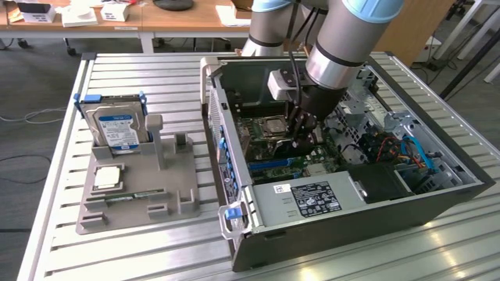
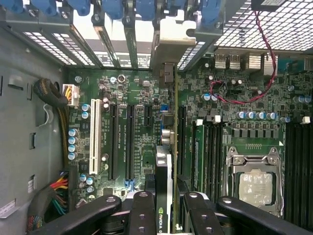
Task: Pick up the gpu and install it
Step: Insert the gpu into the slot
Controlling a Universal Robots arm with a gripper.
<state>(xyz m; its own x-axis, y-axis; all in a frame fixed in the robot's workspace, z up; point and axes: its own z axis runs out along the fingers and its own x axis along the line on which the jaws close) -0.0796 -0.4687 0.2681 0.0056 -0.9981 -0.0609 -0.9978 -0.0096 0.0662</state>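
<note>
black fingers [image 2: 142, 210] pinch the gpu [image 2: 166, 161] by its two flat faces. in the wrist view we see the card edge-on, upright over the motherboard [image 2: 122, 98]. its silvery bracket [image 2: 171, 39] is turned to the slotted rear wall of the case, where a bracket has to sit. we judge this hold lets the card's lower edge go straight down into a slot; whether it sits in one yet we cannot tell.

in the exterior view the arm [image 1: 336, 52] reaches into the open computer case [image 1: 352, 216]. the case lies on its side right of centre on the slatted worktop [image 1: 133, 252], board facing up for access.

we count one gpu and one processor socket [image 2: 254, 183]. on the far side of the card from that socket are one white slot [image 2: 95, 142] and two long black slots [image 2: 112, 142]. at the exterior view's left, one grey holder [image 1: 175, 187] keeps one hard drive [image 1: 117, 129] upright, with one processor [image 1: 107, 175] and one memory stick [image 1: 129, 198] lying flat.
</note>
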